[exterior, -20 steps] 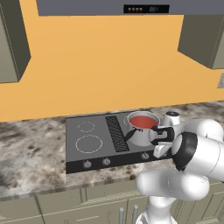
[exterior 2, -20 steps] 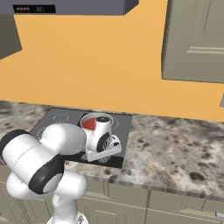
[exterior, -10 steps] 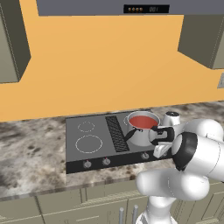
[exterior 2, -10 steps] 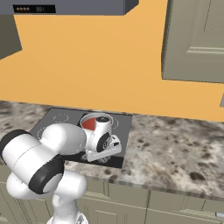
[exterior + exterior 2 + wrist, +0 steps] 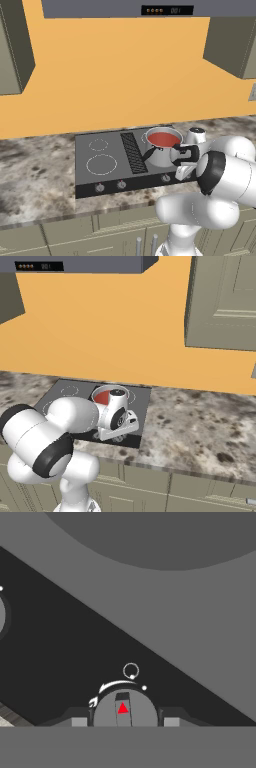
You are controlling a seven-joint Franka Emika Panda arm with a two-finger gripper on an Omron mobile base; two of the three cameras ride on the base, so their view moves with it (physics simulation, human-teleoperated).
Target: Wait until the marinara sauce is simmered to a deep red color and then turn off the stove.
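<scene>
The marinara sauce (image 5: 163,138) is a flat orange-red disc inside a shiny steel pot (image 5: 161,154) on the right front burner of the dark stove (image 5: 107,150). From the right base view the sauce (image 5: 102,397) peeks out behind my hand. My gripper (image 5: 181,173) points down at the stove's front control strip, just right of the pot. In the hand view a round grey knob (image 5: 122,709) with a red triangle sits between my fingertips (image 5: 77,720), and the gripper (image 5: 122,721) is open around it. The gripper (image 5: 119,436) is at the stove's front right corner.
Three more knobs line the strip, the nearest one (image 5: 165,177) just left of my hand. My wrist stands right of the pot. The hood (image 5: 165,9) with its display hangs above. The marbled counter (image 5: 200,426) stretches right.
</scene>
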